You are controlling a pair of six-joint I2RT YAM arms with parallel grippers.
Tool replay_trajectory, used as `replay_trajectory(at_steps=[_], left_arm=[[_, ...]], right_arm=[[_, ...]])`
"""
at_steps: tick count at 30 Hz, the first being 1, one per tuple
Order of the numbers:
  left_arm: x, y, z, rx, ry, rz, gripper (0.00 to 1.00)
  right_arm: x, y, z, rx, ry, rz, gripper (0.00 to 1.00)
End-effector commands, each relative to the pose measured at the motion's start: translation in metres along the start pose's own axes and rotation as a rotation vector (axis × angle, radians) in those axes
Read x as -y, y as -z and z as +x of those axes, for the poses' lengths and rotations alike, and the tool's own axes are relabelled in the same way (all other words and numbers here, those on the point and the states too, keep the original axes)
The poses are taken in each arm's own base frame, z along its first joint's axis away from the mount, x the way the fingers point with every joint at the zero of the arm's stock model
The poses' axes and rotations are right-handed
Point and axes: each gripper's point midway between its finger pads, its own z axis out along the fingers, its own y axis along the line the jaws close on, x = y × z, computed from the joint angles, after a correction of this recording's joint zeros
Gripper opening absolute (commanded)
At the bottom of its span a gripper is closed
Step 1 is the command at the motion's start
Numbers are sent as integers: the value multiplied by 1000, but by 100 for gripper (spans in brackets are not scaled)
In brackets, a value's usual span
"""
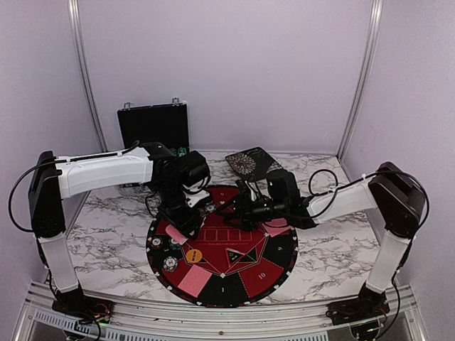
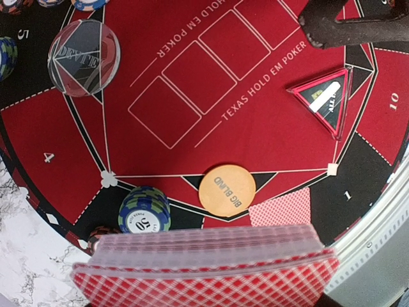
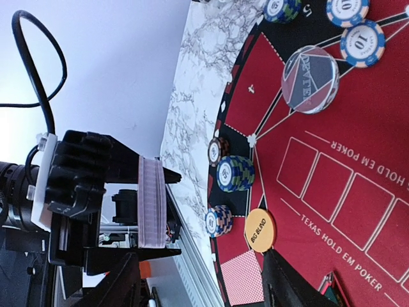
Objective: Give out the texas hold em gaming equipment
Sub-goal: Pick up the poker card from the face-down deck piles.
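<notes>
**Deck Held Over Mat**

One red-backed card [image 1: 193,281] is lying at the round red-and-black mat's [image 1: 281,259] near edge. Beyond, the left pincer [image 3: 156,211] is pinching a red-backed card deck [image 2: 204,275] above it; the right pincer [image 3: 208,288] is hovering spread.

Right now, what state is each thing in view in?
Left pincer, shut on the card deck, held clear above the mat.
Right pincer, open, empty.
Single card, face down on the mat.
Big Blind button, flat, label up.
Dealer button, flat, label up.
Striped chip stack, stacked upright.
</notes>
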Motion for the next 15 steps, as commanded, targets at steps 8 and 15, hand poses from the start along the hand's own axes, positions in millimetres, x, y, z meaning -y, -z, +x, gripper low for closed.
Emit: replay_trajectory(at_steps=[8, 15], left_arm=[[20, 5, -8, 9, -53, 23, 32], [24, 5, -9, 9, -66, 23, 32]], right_arm=[[-30, -11, -9, -40, 27, -95, 62], [-37, -24, -1, -73, 27, -118, 61]])
